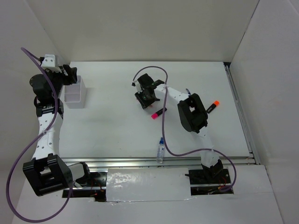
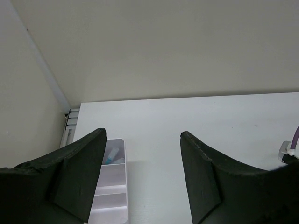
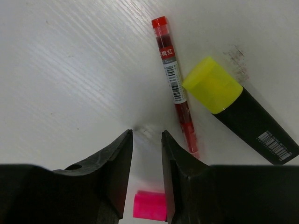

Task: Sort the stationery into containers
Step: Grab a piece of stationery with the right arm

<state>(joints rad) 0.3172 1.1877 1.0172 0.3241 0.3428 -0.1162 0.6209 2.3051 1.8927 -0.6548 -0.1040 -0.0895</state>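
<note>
Near the middle of the table, three pieces of stationery lie close together. In the right wrist view a thin red pen lies flat, and a black highlighter with a yellow cap lies just beside it, the yellow cap almost touching the pen. A highlighter with a pink cap lies a little nearer to the arm bases. From the wrist only its pink end shows, at the bottom edge between the finger bases.

The right gripper is over this group. Its two fingers are drawn close, with only a narrow gap, and bare table shows between the tips, so it grasps nothing.

Further right, just beyond the right arm, lies a highlighter with an orange cap. A small clear bottle with a blue cap lies at the near edge of the table, well apart from the others.

The white box stands at the far left of the table. Its far compartment holds something with a blue part, but what it is I cannot tell.

The left gripper is at the far end of the box, its fingers spread wide and holding nothing.
</note>
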